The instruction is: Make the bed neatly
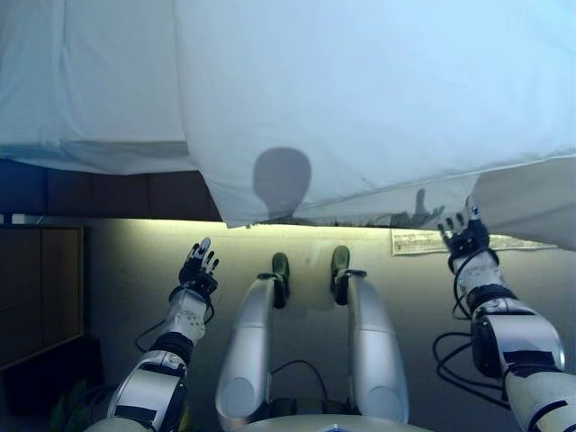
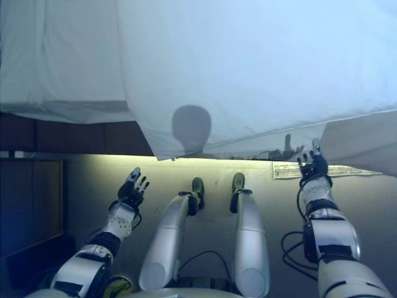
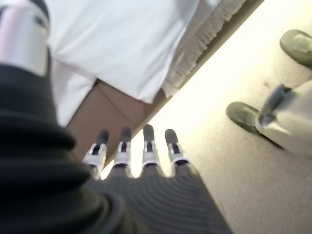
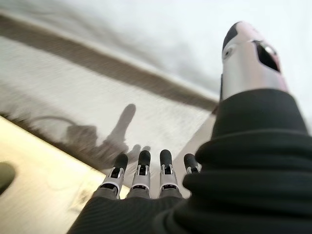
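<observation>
A bed fills the far half of the eye views. A white duvet (image 1: 378, 99) covers it and hangs over the near side, its lower edge slanting from centre to right. To the left lies a flatter white sheet (image 1: 90, 81) over the mattress edge. My left hand (image 1: 198, 266) is raised over the floor, below the bed's dark base, fingers straight and holding nothing. My right hand (image 1: 465, 236) reaches up close to the duvet's hanging edge (image 4: 122, 97), fingers straight, not gripping. Both wrist views show extended fingers (image 3: 146, 146) with cloth beyond them.
The bed's dark wooden base (image 1: 117, 193) shows under the sheet at left. A lit strip of floor (image 1: 306, 238) runs along the bed. A wooden cabinet (image 1: 40, 288) stands at the left. A paper slip (image 1: 418, 241) lies on the floor near my right hand.
</observation>
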`<state>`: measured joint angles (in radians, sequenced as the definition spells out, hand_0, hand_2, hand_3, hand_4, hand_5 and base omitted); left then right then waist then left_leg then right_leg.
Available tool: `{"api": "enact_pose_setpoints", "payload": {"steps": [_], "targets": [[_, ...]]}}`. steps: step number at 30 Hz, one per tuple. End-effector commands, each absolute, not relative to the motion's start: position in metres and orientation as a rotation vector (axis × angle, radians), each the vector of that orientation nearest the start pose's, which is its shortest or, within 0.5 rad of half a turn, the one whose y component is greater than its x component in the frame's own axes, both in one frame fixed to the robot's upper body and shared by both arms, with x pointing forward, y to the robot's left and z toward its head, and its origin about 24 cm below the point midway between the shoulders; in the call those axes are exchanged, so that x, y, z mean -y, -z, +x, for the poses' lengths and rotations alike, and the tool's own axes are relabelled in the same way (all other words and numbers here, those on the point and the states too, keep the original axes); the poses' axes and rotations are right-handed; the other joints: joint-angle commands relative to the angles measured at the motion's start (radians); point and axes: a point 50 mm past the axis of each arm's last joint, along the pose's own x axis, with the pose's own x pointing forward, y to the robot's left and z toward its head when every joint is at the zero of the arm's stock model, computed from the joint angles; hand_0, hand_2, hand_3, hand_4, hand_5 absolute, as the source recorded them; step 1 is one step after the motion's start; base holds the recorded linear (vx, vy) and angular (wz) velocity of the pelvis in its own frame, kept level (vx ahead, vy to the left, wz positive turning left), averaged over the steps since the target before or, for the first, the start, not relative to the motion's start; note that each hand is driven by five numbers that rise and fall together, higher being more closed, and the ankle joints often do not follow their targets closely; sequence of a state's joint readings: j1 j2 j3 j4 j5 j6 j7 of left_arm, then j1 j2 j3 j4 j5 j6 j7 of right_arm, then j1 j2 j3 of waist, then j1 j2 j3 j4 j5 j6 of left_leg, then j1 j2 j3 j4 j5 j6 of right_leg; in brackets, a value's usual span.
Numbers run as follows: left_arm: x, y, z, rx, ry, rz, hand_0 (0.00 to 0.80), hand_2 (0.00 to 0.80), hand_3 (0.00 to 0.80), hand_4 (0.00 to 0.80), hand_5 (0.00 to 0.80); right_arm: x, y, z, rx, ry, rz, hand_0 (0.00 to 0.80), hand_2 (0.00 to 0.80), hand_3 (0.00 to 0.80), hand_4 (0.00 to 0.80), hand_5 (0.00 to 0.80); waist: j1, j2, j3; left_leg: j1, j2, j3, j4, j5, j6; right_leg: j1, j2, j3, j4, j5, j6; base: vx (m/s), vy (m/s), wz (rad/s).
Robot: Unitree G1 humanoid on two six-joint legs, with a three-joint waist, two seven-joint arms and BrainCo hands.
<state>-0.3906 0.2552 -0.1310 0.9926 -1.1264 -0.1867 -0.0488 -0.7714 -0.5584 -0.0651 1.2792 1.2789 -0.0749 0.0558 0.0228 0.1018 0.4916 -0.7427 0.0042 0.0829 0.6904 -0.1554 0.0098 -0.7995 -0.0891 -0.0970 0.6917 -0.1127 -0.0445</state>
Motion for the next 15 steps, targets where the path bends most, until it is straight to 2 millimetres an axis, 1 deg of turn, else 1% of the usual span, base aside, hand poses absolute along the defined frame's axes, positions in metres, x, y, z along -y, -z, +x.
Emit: {"api": "enact_pose_setpoints", "payload": {"steps": [1,2,3,4,5,10,15], "targets": [[-0.234,0.055,0.27,-0.324,-0.391,-0.727,0.0,0.0,0.0,0.0,0.0,0.34,-0.072,0.338,-0.033,0.543,0.819,0.0,0.0,0.0,0.0,0.0,0.022,0.005,-0.035,-0.027,-0.042,0.001,-0.013,0.042,0.014,0.005,-0.012,-0.022,0.014,0.027,0.036,0.0,0.0,0.0],[-0.234,0.055,0.27,-0.327,-0.396,-0.726,0.0,0.0,0.0,0.0,0.0,0.341,-0.076,0.34,-0.022,0.541,0.813,0.0,0.0,0.0,0.0,0.0,0.023,0.006,-0.033,-0.03,-0.043,0.0,-0.014,0.041,0.014,0.001,-0.01,-0.022,0.015,0.025,0.036,0.116,-0.028,0.0],[-0.234,0.056,0.269,-0.331,-0.404,-0.726,0.0,0.0,0.0,0.0,0.0,0.342,-0.081,0.342,-0.011,0.535,0.806,0.0,0.0,0.0,0.0,0.0,0.025,0.008,-0.034,-0.025,-0.047,-0.01,-0.005,0.01,0.009,0.003,-0.004,-0.014,0.028,-0.005,0.044,0.03,-0.027,0.0],[-0.235,0.057,0.269,-0.334,-0.412,-0.724,0.0,0.0,0.0,0.0,0.0,0.342,-0.086,0.344,0.0,0.53,0.798,0.0,0.0,0.0,0.0,0.0,0.026,0.009,-0.026,-0.038,-0.045,-0.001,-0.01,0.037,0.013,-0.007,-0.009,-0.024,0.019,0.022,0.034,0.135,-0.026,0.0],[-0.236,0.057,0.268,-0.335,-0.419,-0.722,0.0,0.0,0.0,0.0,0.0,0.343,-0.09,0.345,0.006,0.527,0.792,0.0,0.0,0.0,0.0,0.0,0.028,0.01,-0.029,-0.033,-0.048,-0.011,0.001,0.007,0.007,-0.003,-0.005,-0.016,0.031,-0.006,0.042,0.058,-0.024,0.01],[-0.239,0.057,0.264,-0.31,-0.41,-0.715,0.0,0.0,0.0,0.0,0.0,0.349,-0.112,0.35,0.059,0.502,0.774,0.0,0.0,0.0,0.0,0.0,0.034,0.015,-0.013,-0.047,-0.046,-0.013,0.009,0.004,0.004,-0.016,-0.01,-0.021,0.038,-0.008,0.041,0.079,-0.012,0.04],[-0.235,0.054,0.264,-0.271,-0.378,-0.723,0.0,0.0,0.0,0.0,0.0,0.357,-0.144,0.356,0.122,0.488,0.734,0.0,0.0,0.0,0.0,0.0,0.038,0.026,0.004,-0.075,-0.049,-0.017,0.004,0.013,-0.001,-0.046,-0.015,-0.017,0.046,-0.003,0.044,0.043,0.018,0.03]]}}
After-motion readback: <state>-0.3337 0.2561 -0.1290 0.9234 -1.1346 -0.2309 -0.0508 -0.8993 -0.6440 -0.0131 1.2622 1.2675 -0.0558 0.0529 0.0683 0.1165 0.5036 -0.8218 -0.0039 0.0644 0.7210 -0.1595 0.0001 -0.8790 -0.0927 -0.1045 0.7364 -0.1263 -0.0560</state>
